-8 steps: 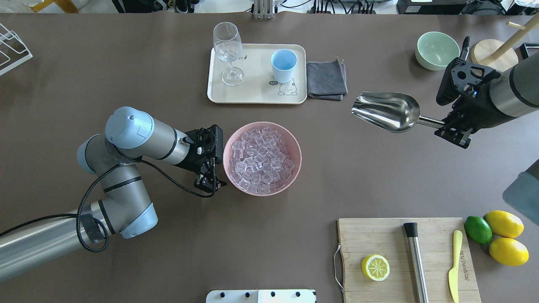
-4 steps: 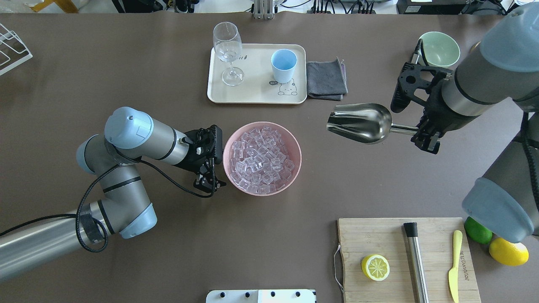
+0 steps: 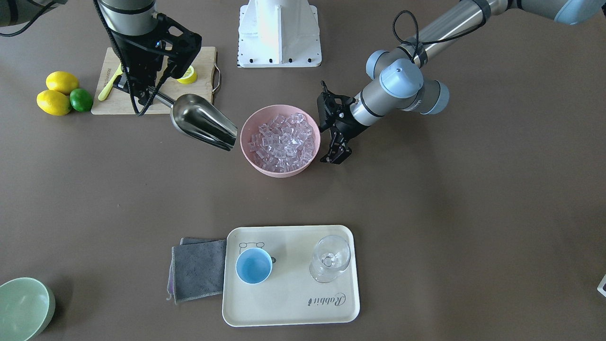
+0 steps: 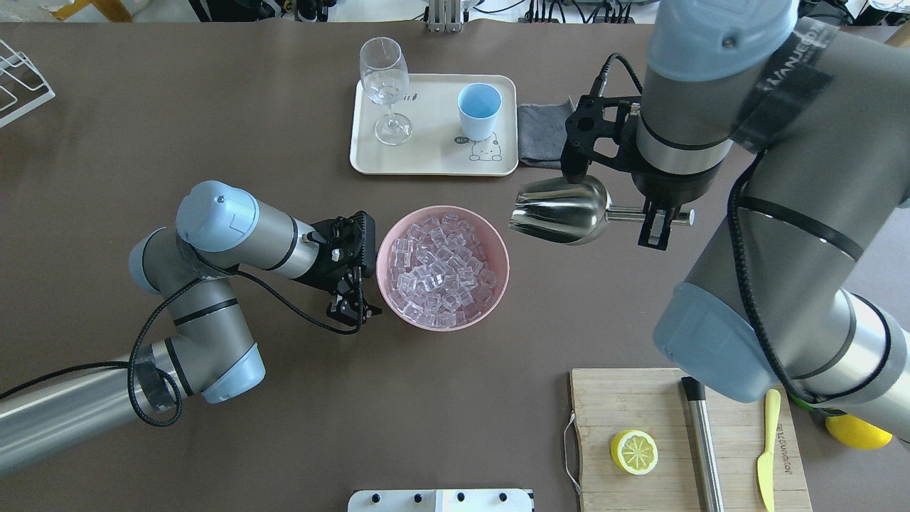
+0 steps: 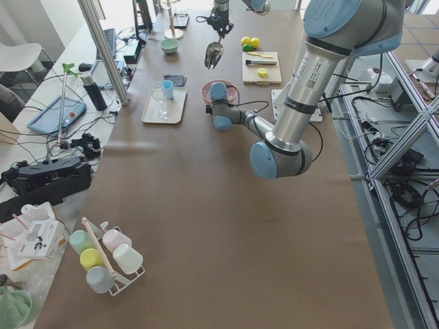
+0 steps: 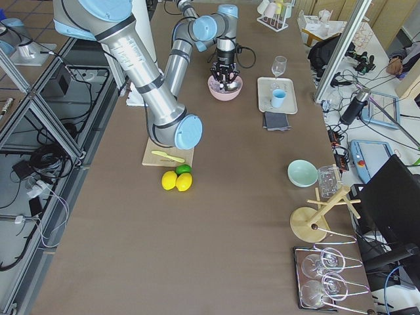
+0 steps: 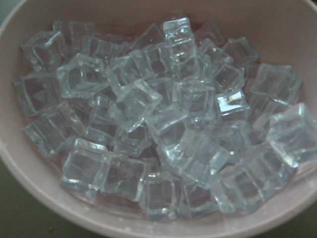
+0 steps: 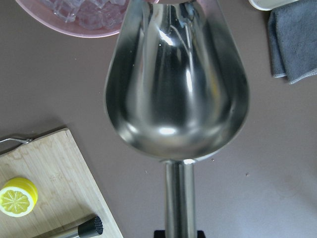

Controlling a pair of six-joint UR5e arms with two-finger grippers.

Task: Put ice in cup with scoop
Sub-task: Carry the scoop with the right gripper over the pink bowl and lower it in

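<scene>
The ice (image 4: 441, 270) fills a pink bowl (image 4: 506, 263) at the table's middle; the left wrist view shows the cubes (image 7: 163, 124) close up. My right gripper (image 4: 655, 222) is shut on the handle of the scoop (image 4: 561, 210). The scoop is empty and hangs just right of the bowl with its mouth turned toward it; in the right wrist view the trough (image 8: 176, 89) nearly reaches the bowl's rim. My left gripper (image 4: 353, 311) stands open beside the bowl's left rim, holding nothing. The light-blue cup (image 4: 478, 110) stands upright on the tray behind the bowl.
The cream tray (image 4: 426, 160) also carries a stemmed glass (image 4: 384, 78), with a grey cloth (image 4: 540, 135) to its right. A cutting board (image 4: 640, 405) at the near right holds a lemon half (image 4: 633, 451), a steel cylinder (image 4: 704, 441) and a yellow knife (image 4: 766, 455). A pale-green bowl (image 3: 23, 308) sits far right.
My right arm has carried the scoop leftward across the table to the bowl's right rim. The left arm has stayed where it was.
</scene>
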